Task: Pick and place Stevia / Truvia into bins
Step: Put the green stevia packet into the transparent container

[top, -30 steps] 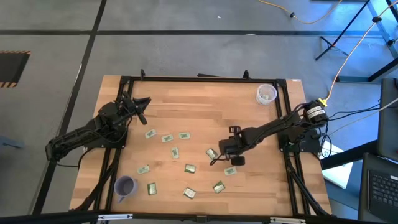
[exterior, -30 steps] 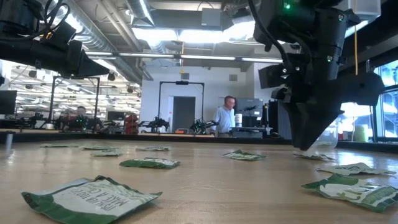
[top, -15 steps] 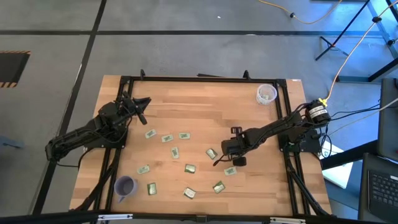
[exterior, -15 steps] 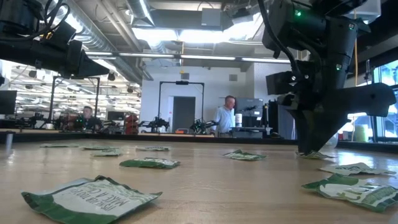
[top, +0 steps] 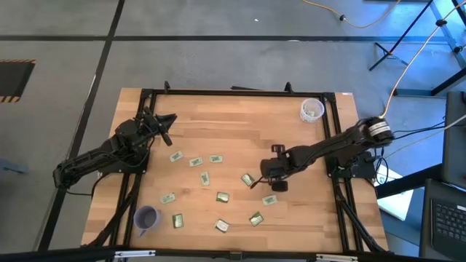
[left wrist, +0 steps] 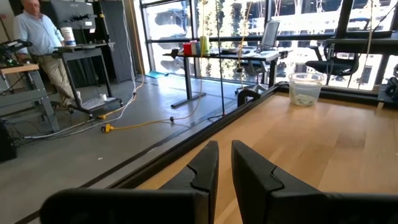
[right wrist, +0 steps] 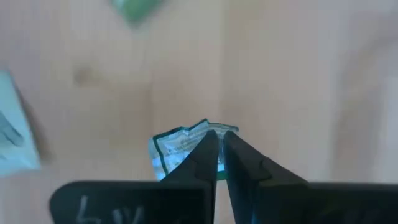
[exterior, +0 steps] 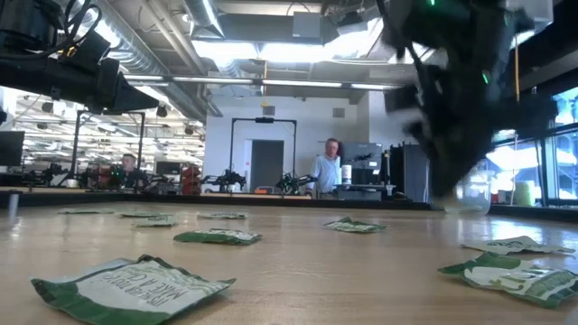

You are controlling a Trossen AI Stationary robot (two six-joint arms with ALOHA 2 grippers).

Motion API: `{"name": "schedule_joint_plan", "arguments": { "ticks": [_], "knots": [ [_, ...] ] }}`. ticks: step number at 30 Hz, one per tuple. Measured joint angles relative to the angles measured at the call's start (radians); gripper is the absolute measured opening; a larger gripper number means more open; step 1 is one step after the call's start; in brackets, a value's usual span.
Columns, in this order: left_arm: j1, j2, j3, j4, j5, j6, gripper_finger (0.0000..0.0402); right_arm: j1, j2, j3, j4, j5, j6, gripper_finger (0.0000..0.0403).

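From above, the right hand (top: 256, 179) sits over the middle-right of the pale wooden bench (top: 240, 120), beside a small flat green-and-white sachet (top: 247, 179), but that view cannot show how its fingers stand. The right wrist view settles it: the two dark fingers (right wrist: 205, 155) are pinched nearly together on the edge of a crumpled white sachet with a green border (right wrist: 177, 148), lifted clear of the wood. In the low view this arm is only a dark blur at upper right. More sachets (top: 204, 177) lie scattered flat across the bench's near half; the low view shows them wrinkled, green-edged with pale printed faces (exterior: 135, 284). The translucent white round cup (top: 312, 110) stands at the far right corner, the purple round cup (top: 146, 217) at the near left. The left hand (top: 164, 124) waits over the left edge, its fingers (left wrist: 205, 171) close together, holding nothing
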Motion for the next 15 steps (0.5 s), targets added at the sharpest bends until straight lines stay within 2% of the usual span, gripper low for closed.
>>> {"name": "schedule_joint_plan", "arguments": {
  "ticks": [6,12,15],
  "knots": [
    [0.000,0.003,0.000,0.000,0.000,0.000,0.0040,-0.045,-0.151,0.057,-0.164,0.153,0.091,0.0010],
    [0.000,0.003,0.000,0.000,0.000,0.000,0.0040,-0.163,-0.299,0.121,-0.343,0.482,0.312,0.0005],
    [0.000,0.003,0.000,0.000,0.000,0.000,0.0040,-0.269,-0.350,0.152,-0.424,0.485,0.419,0.0005]
  ]
}}
